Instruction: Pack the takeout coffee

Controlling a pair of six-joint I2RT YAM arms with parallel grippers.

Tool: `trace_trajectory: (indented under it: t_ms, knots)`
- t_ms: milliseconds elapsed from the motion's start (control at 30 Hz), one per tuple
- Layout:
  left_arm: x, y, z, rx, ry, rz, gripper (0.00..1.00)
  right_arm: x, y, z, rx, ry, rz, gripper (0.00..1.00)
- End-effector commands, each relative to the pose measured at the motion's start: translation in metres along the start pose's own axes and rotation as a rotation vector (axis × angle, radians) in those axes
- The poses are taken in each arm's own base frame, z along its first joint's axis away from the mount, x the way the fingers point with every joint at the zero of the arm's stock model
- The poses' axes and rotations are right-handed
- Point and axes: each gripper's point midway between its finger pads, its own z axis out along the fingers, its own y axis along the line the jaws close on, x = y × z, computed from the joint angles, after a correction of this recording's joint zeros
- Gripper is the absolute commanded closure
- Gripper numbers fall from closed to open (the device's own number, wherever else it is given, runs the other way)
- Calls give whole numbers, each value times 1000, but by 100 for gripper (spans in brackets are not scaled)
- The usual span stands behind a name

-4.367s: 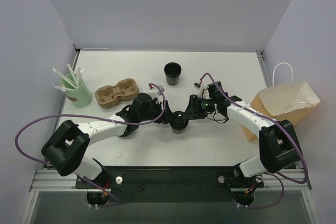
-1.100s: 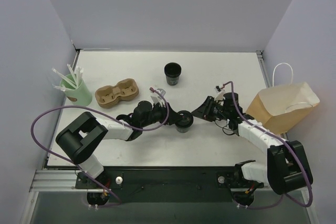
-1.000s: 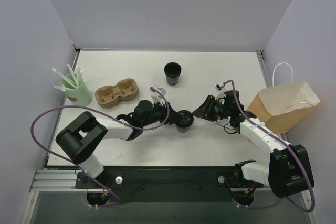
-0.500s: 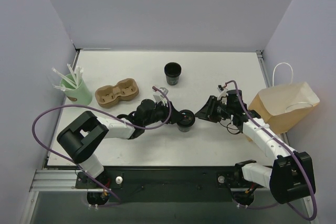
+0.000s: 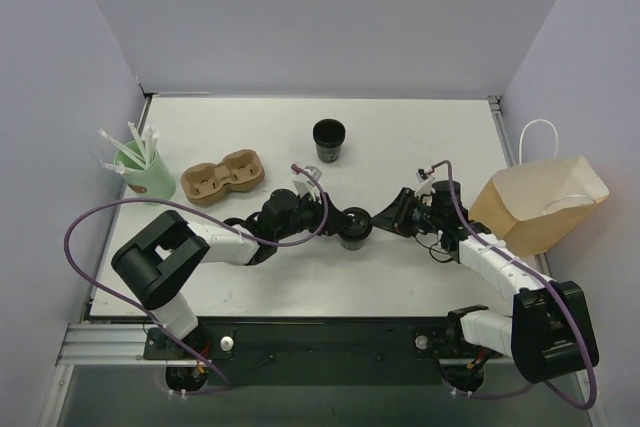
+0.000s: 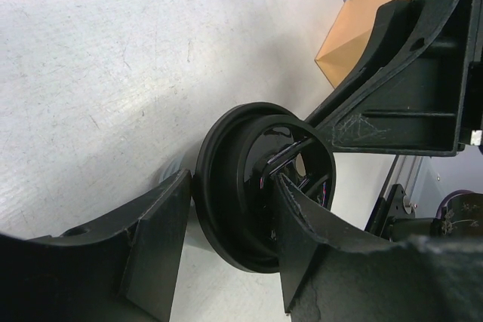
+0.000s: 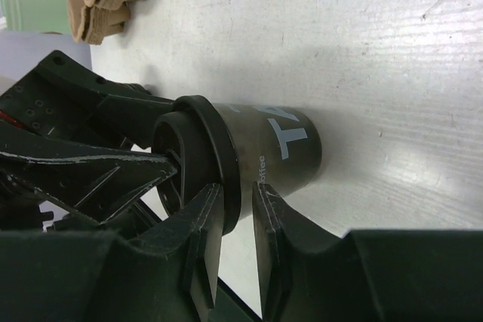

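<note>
the takeout coffee (image 5: 353, 234) was at the centre of the top view, between the two grippers, over the white table (image 5: 420, 127). whether its base rested on the table could not be told. the left gripper (image 5: 346, 223) reached it from the left and was clamped on its black lid. in the left wrist view one finger (image 6: 158, 239) sat against the outer rim and the other lay across the recessed top. the right gripper (image 5: 384, 217) met the cup from the right. in the right wrist view its fingers (image 7: 202, 235) stood narrowly apart with the lid's rim between the tips. contact could not be confirmed, so its hold could not be determined. the brown paper bag (image 5: 540, 202) stood at the right edge, well apart from the cup. a ribbed black stack (image 5: 328, 139) stood above centre. a cup carrier (image 5: 222, 177) and a mint-green cup (image 5: 148, 179) of straws were at the left.
</note>
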Motion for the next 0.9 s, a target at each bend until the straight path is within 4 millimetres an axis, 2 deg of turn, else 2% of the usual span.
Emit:
trace_trajectory:
  t_ms: [0,167,300,533,633,700,733,767,800,833,867]
  knots:
    - [130,102,-53,-371,421,-13,45,3,-12,15,-28,-52,44,78]
    - [133,108,-58,-397,421,-11,45,32,-36,21,57,-39,115,87]
    - [135,111,-61,-408,423,-12,45,46,-64,18,175,-71,156,88]
    - [142,119,-66,-436,428,-13,45,79,-91,15,332,-34,159,87]
    - [140,119,-64,-434,430,-2,45,80,-74,18,252,-17,155,85]
    - [139,120,-63,-434,443,27,45,60,-49,13,196,-57,102,80]
    - [137,120,-62,-439,454,38,45,47,-29,7,137,-86,64,79]
    - [135,121,-62,-438,462,64,45,46,-25,1,146,-74,52,78]
    - [134,122,-61,-442,468,77,45,37,-19,-4,136,-92,40,76]
    - [135,123,-62,-450,483,89,45,20,3,-12,83,-125,-9,75]
    - [131,121,-59,-439,485,112,45,17,3,-18,92,-123,-11,75]
